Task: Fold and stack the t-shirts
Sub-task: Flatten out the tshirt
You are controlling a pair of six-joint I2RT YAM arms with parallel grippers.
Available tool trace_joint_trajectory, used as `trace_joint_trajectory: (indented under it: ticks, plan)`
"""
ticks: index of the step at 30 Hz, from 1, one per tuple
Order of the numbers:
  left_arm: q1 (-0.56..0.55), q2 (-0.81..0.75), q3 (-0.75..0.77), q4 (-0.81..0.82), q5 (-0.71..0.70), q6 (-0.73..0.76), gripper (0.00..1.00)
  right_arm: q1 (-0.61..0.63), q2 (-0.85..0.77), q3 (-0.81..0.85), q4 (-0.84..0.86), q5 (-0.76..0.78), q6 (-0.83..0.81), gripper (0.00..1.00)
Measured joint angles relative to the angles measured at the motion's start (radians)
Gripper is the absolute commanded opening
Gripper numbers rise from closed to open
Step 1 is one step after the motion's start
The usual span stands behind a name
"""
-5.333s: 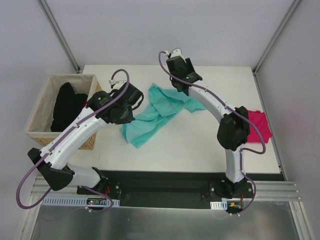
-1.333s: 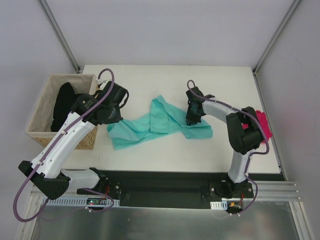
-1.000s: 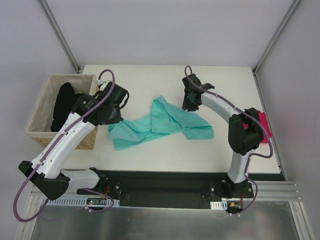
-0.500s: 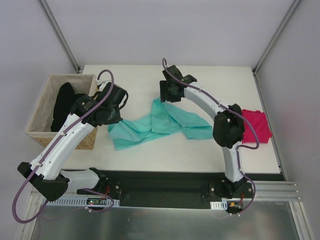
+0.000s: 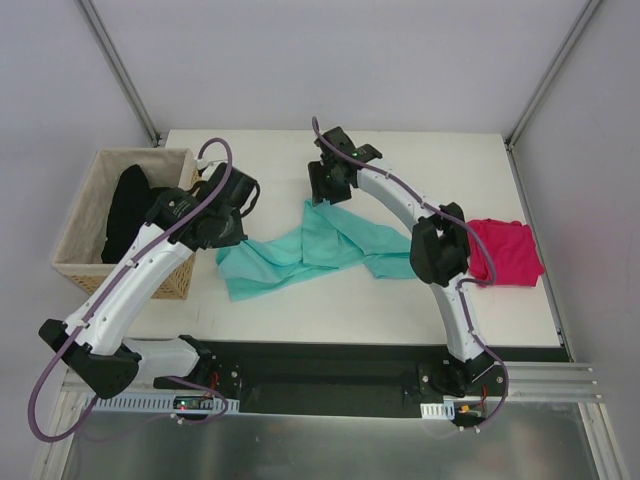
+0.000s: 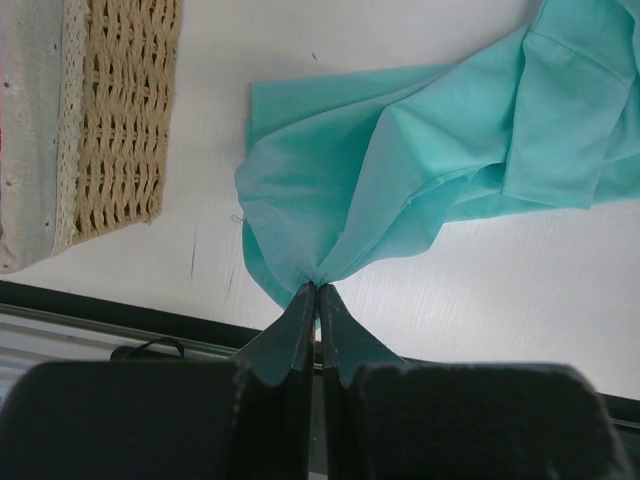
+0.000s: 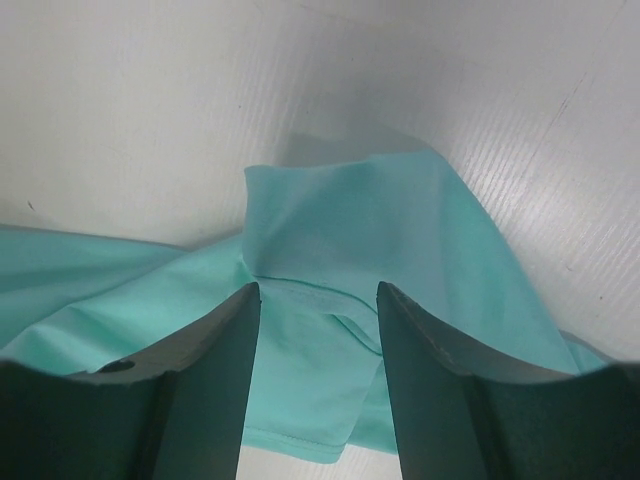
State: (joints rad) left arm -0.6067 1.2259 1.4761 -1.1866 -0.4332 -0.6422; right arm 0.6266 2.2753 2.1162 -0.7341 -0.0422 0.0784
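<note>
The teal-mint t-shirt (image 5: 310,245) lies crumpled and stretched out across the middle of the table. My left gripper (image 5: 227,241) is shut on its left end, the cloth bunched into a pinch between the fingertips (image 6: 317,290). My right gripper (image 5: 320,195) hovers open over the shirt's back corner; in the right wrist view the teal cloth (image 7: 340,240) with a hemmed fold shows between the spread fingers (image 7: 215,340), apart from them. The magenta-pink t-shirt (image 5: 505,250) lies folded at the table's right edge, partly behind the right arm.
A wicker basket (image 5: 85,200) with a pale liner stands off the table's left edge, holding dark clothing (image 5: 135,210); its woven side (image 6: 120,120) is close to the left gripper. The white table (image 5: 440,170) ends at a black rail in front.
The right gripper left the shirt's right side, opened, and swung back and left to above the shirt's back corner. The left gripper kept its pinch and moved a little left.
</note>
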Motion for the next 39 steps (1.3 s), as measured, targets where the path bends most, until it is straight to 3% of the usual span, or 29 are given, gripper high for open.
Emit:
trace_joint_trajectory:
  ticks: [39]
  plan:
    - [0.0,-0.016,-0.037,0.052,0.002,-0.008,0.0,0.065,0.0,0.105,-0.09,-0.013,-0.061,0.54]
